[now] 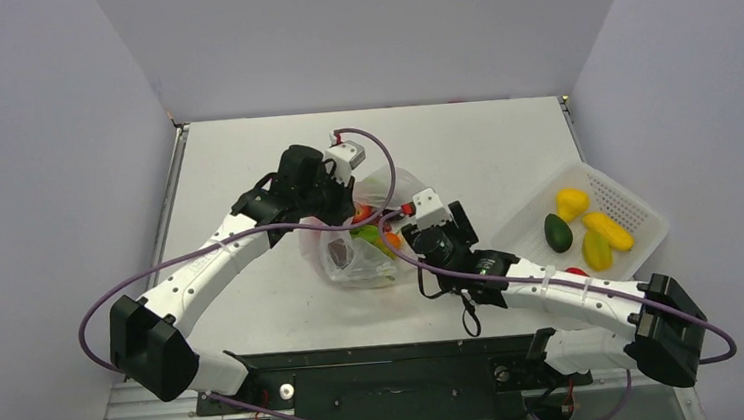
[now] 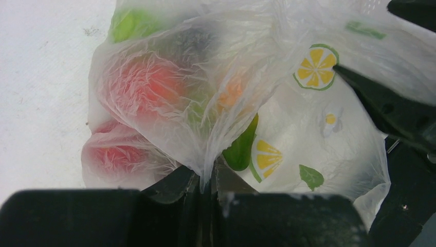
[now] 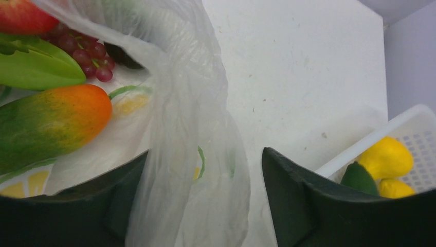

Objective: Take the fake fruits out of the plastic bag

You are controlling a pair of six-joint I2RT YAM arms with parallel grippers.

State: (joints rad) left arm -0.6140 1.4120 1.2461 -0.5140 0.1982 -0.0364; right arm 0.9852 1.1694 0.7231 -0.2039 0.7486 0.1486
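The clear plastic bag [image 1: 360, 241] with citrus prints lies mid-table between the arms. Inside it are fake fruits: a red one [image 1: 361, 213], a lime green one [image 3: 36, 67], maroon grapes [image 3: 87, 56] and a red-green mango [image 3: 49, 123]. My left gripper [image 2: 213, 177] is shut on a fold of the bag's film at its far left side. My right gripper [image 3: 203, 175] is open at the bag's right side, with a loose fold of the bag [image 3: 190, 154] hanging between its jaws.
A white perforated basket [image 1: 639, 211] at the right holds yellow fruits [image 1: 572, 200] and a dark green one [image 1: 557, 232]. It also shows in the right wrist view [image 3: 411, 139]. Grey walls enclose the white table [image 1: 484, 151].
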